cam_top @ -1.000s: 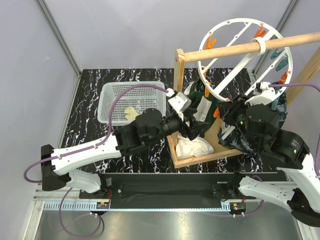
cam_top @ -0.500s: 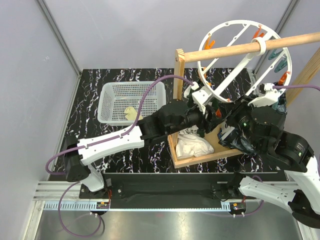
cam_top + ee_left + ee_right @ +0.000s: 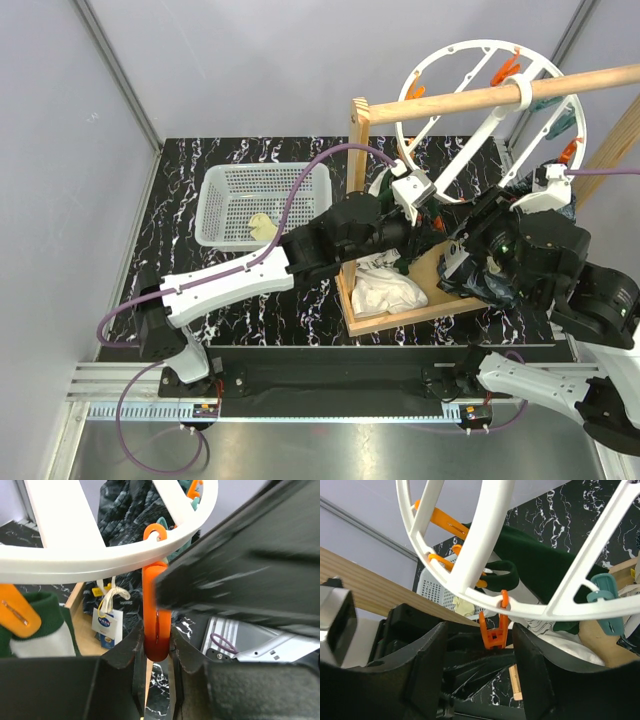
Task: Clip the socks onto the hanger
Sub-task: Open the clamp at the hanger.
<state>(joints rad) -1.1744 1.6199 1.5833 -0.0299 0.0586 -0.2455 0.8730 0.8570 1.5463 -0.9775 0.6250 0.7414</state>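
while left jaws clamp an orange peg (image 3: 157,625) on the hanger (image 3: 100,560), right jaws apart

Black marble-patterned tabletop with white veining (image 3: 190,180), rectangular, set inside a three-sided enclosure. Smooth pale grey-lilac wall panels (image 3: 260,60) behind and at both sides, meeting at slanting grey metal corner strips (image 3: 115,75), one at the left rear and one at the right rear. Along the near table edge, a silver aluminium rail (image 3: 330,412) running the full width. Below the rail, a brushed steel sheet (image 3: 330,450) with a dull sheen. On the right half of the tabletop, a light wooden stand (image 3: 358,140): upright square post, round crossbar reaching to the right, flat base board with raised edges. Even, diffuse lighting throughout, with soft shadows on the tabletop.
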